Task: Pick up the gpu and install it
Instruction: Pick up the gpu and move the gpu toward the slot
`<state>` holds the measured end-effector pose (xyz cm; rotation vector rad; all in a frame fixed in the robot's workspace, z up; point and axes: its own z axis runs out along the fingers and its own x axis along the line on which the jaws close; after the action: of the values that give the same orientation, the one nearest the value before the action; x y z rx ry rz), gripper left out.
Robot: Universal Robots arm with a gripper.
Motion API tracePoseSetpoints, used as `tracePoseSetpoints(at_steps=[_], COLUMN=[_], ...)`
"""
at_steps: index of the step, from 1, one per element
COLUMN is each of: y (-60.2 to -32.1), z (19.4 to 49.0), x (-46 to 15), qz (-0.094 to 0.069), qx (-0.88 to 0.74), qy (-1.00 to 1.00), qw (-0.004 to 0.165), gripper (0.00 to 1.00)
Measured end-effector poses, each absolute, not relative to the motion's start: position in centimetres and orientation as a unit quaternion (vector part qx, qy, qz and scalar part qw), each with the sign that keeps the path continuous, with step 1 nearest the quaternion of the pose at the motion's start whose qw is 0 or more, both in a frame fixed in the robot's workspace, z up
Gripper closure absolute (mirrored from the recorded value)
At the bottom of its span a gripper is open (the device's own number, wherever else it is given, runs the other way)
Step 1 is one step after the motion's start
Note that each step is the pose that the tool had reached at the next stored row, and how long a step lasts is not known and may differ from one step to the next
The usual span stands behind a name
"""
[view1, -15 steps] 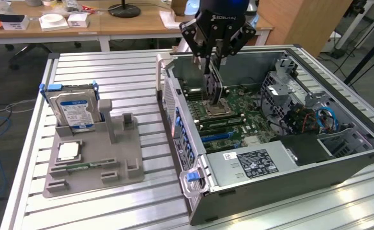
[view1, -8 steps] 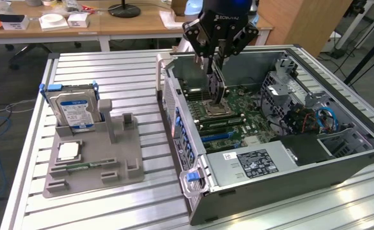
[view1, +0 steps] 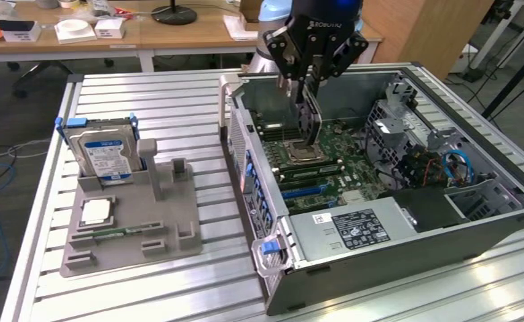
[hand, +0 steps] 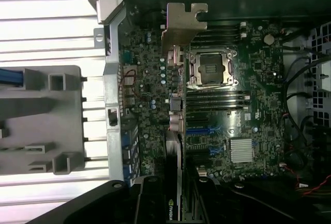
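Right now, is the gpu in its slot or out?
Out. The gripper holds the gpu on edge above the motherboard, and the card appears not to be seated in any slot.

Slatted metal table carries a grey holder and an open computer case.

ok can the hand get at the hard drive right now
Probably not: the hand is shut on the gpu over the motherboard in the open case. The hard drive stands outside it in the grey holder, uncovered.
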<state>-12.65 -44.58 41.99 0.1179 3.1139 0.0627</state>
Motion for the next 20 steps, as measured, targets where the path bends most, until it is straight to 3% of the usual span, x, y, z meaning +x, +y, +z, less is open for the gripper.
tracePoseSetpoints(at_steps=[20], y=[-44.6], z=[42.0], x=[-10.6], qz=[0.020], qx=[0.038], qy=[0.999], qw=[0.012], gripper=[0.74])
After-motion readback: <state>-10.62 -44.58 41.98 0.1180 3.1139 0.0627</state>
